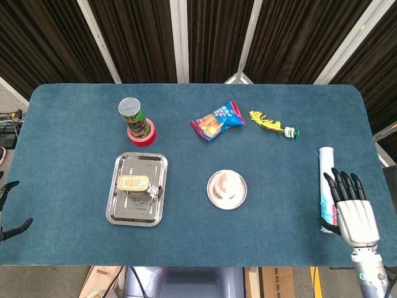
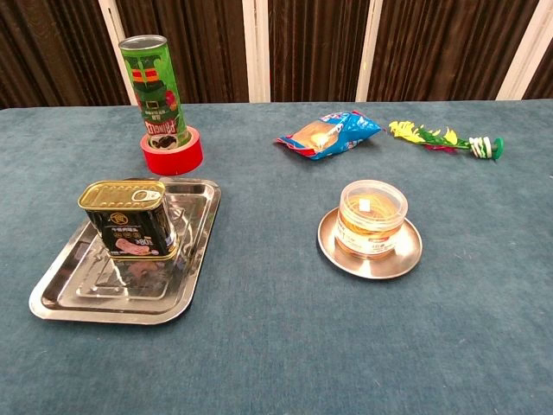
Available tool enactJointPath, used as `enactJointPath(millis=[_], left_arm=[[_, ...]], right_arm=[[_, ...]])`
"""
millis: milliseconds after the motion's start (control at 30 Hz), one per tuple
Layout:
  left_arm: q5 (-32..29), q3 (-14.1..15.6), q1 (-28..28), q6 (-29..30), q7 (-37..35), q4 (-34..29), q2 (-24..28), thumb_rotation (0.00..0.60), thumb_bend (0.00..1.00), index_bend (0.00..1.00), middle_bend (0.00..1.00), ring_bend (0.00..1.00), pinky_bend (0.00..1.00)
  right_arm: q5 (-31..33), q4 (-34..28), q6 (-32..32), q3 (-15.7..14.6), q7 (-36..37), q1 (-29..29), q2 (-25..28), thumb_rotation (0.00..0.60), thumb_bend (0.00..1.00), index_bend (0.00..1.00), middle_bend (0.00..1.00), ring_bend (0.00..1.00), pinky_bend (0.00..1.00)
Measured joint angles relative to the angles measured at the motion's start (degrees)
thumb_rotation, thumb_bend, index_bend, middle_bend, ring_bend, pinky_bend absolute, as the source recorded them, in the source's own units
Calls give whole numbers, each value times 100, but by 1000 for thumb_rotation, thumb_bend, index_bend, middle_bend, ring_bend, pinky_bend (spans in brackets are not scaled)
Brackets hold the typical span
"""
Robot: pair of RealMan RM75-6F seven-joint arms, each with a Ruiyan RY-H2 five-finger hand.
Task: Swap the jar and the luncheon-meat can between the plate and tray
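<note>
In the head view, the right hand (image 1: 355, 211) lay at the table's (image 1: 291, 180) near right corner, back upward, its dark fingers (image 1: 345, 184) straight and slightly spread, pointing away from the robot. It grasped nothing; its fingers lay over the near part of a white wrapped roll (image 1: 325, 169) that stretched along the table's right edge, though whether they touched it could not be told. Of the left hand (image 1: 11, 211) only dark fingertips showed at the left border, over the table's edge, apart from each other and holding nothing that could be seen. The luncheon-meat can (image 1: 135, 184) sat on its side-long footprint in the middle of the steel tray (image 1: 118, 214), gold lid upward. Well to its right, the jar (image 1: 225, 184) stood upright on the small round plate (image 1: 239, 198). Behind the tray a green crisp tube (image 1: 131, 116) stood inside a red tape roll (image 1: 147, 136). A blue snack bag (image 1: 216, 120) and a yellow-green feathered toy (image 1: 272, 123) lay farther back.

In the chest view, neither hand appeared. The can showed a dark label and a pull-tab lid, standing near the tray's middle. The jar was clear and squat, with yellowish contents and a transparent lid, centred on the plate. The crisp tube rose from the tape roll behind the tray, with the snack bag and the toy beyond the plate.
</note>
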Motion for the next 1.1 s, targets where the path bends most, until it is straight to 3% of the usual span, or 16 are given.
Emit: enactJointPath(millis=[567,1100], left_arm=[[144,40,54,141,17,-34,-34,600,224,200,0,0,36],[185,26,70,199,18,-46,-55,600,224,200,0,0,36]], right_arm=[[122,-72,-56,5,235,-5,4,600,63,8,7,0,0],[30,-361,-549,-160,650,158,111,600,15,0,7,0,0]])
